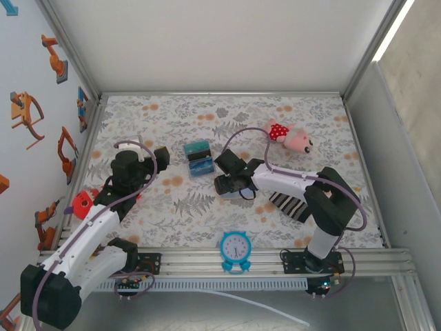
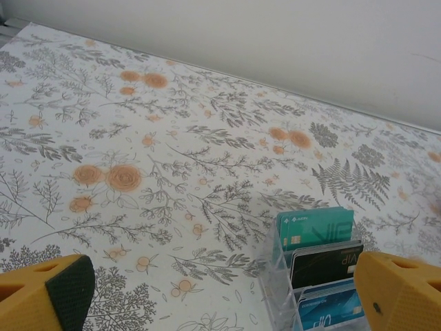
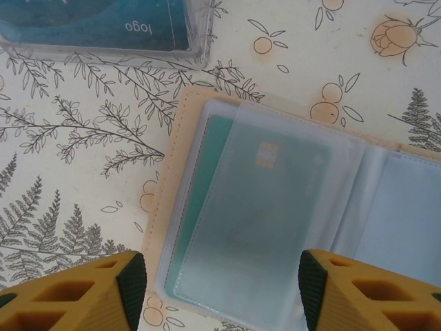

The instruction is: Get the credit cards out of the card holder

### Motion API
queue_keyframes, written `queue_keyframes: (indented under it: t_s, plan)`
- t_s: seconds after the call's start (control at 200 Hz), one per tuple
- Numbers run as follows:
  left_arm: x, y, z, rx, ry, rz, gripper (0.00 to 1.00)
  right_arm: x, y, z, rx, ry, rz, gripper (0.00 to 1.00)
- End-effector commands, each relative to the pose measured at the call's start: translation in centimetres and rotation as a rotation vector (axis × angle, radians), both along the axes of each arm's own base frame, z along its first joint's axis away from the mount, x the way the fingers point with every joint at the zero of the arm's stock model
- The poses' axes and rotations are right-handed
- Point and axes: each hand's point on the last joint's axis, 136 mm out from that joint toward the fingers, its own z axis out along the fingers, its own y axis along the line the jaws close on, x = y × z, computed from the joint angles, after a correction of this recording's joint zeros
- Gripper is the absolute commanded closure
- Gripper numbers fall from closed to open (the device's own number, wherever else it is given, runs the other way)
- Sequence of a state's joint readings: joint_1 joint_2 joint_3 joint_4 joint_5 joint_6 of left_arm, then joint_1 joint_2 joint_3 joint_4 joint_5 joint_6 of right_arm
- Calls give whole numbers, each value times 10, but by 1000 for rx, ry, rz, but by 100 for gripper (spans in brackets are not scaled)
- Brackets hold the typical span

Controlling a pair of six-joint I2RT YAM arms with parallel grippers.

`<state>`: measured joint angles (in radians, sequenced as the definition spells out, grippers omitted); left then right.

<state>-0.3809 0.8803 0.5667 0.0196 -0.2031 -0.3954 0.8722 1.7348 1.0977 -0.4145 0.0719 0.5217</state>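
Note:
The card holder (image 3: pixel 172 172) lies open on the flowered table, tan at its edge and pale blue inside. A teal credit card (image 3: pixel 265 207) sits under its clear sleeve. My right gripper (image 3: pixel 222 286) hovers open over that sleeve, one finger on each side, with nothing held. In the top view the right gripper (image 1: pixel 229 185) covers most of the card holder (image 1: pixel 246 195). My left gripper (image 2: pixel 227 296) is wide open and empty, just left of a clear stand (image 2: pixel 275 276) where teal, black and blue credit cards (image 2: pixel 315 227) stand upright.
The clear stand (image 1: pixel 198 158) sits between the two grippers. A striped sock (image 1: pixel 288 205) lies under the right arm, a pink plush toy (image 1: pixel 293 136) at the back right, a blue clock (image 1: pixel 236 246) at the front edge, a red object (image 1: pixel 83 203) at the left edge.

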Motion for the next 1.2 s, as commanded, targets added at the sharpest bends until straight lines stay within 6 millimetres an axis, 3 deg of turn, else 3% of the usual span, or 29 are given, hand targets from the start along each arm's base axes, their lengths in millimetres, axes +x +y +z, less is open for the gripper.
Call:
queue_keyframes:
  t_s: [0.0,0.205,0.391,0.706,0.957,1.197]
  plan:
    - [-2,5,-9,-34,34,43,3,1,4,-3,-31,7,17,39]
    - [-1,5,-10,-45,34,54,3,2,-2,-15,-93,26,9,40]
    - [-1,6,-13,-42,34,58,3,1,-6,-23,-120,41,5,47]
    - [-3,8,-17,-35,44,68,3,-4,-12,-38,-163,72,0,48]
    - [-5,2,-11,-48,32,25,3,-7,-5,-28,-104,76,15,67]
    - [-17,-19,2,-19,-23,-85,3,-20,4,-14,-14,93,86,81]
